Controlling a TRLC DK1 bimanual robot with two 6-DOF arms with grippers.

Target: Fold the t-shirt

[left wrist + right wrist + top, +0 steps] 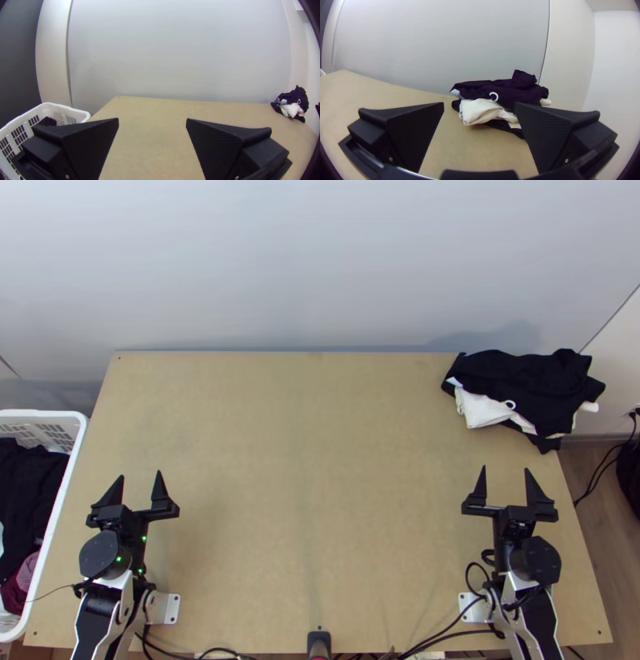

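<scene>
In the top view my left gripper stands open over the table's near left part, nothing between its fingers. My right gripper is open too, over the near right part, below the clothes pile. Dark and white garments lie bunched on one another at the far right corner; which of them is a t-shirt I cannot tell. The left wrist view has my left gripper with fingers wide apart and the pile far off. In the right wrist view the pile lies beyond my open right gripper.
A white basket holding dark and maroon cloth stands beside the table's left edge. The wooden table has bare surface between the two arms. Black cables run along its near edge, by a dark post.
</scene>
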